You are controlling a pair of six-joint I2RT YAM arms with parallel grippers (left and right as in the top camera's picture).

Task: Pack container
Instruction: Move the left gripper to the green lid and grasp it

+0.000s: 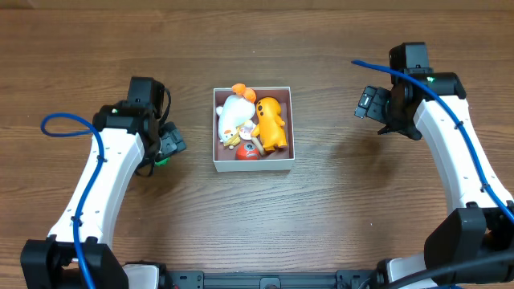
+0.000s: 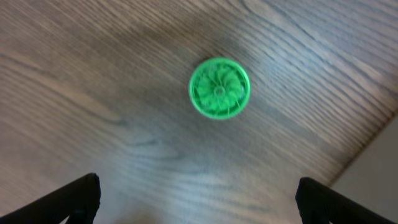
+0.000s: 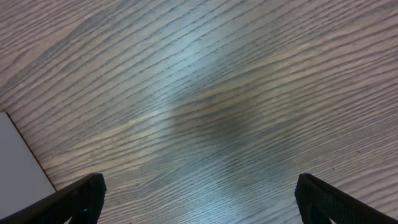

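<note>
Currently I see the container at the middle of the table, between the two arms, resting flat with its open side up. Contents: a white toy with orange parts at the left, an orange toy at the right, and a red item against the near wall. The toys lie touching one another; finer detail is too small for me to tell.

Left gripper: positioned beside the container's left wall, apart from it. In the left wrist view its fingers stand wide apart, released, with nothing between them. A green disc with a radial ribbed pattern lies flat on the wood ahead of the fingers, untouched. In the overhead view only a green edge of it shows under the gripper.

Right gripper: positioned well apart from the container, to its right. In the right wrist view its fingers are likewise spread and empty above bare wood grain. A pale flat edge shows at the lower left of that view; I cannot tell what it belongs to.
</note>
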